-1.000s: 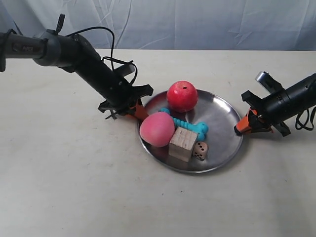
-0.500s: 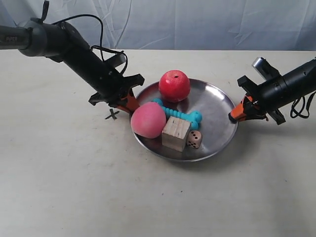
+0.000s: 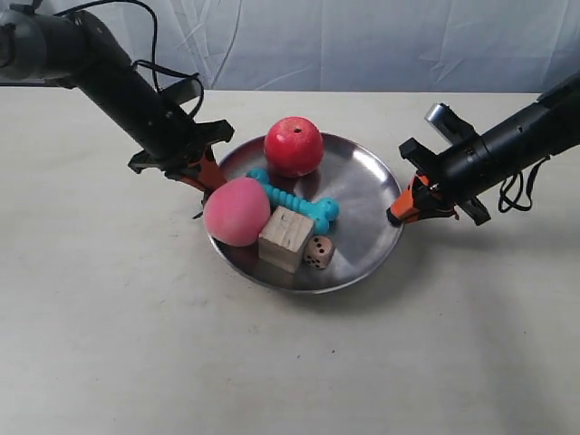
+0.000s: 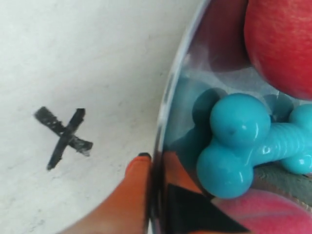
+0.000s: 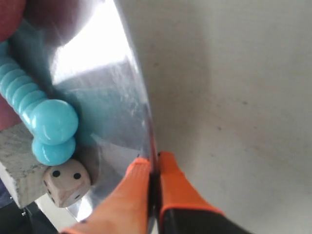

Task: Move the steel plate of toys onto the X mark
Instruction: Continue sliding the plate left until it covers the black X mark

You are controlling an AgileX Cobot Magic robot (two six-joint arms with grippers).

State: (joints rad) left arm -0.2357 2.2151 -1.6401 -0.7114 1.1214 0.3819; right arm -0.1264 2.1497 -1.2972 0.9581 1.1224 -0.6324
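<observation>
The steel plate [image 3: 362, 195] carries a red ball [image 3: 294, 146], a pink ball [image 3: 236, 211], a turquoise bone [image 3: 294, 201], a wooden cube [image 3: 285, 238] and a die [image 3: 317, 251]. My left gripper [image 3: 207, 174] is shut on the plate's rim at the exterior view's left, one orange finger outside the rim [image 4: 168, 97] and one inside. My right gripper [image 3: 399, 210] pinches the opposite rim [image 5: 141, 112], near the die [image 5: 68, 187]. The X mark [image 4: 64, 137] lies on the table just beyond the left-hand rim. In the exterior view only a sliver of the X mark [image 3: 195, 216] shows.
The off-white tabletop [image 3: 118, 344] spreads on all sides of the plate. A pale blue cloth backdrop [image 3: 362, 45] hangs behind the table's far edge. Cables trail from both arms.
Both grippers and the plate have shifted toward the exterior view's left. The plate's left rim now reaches the X mark, which stood in the open half a second ago.
</observation>
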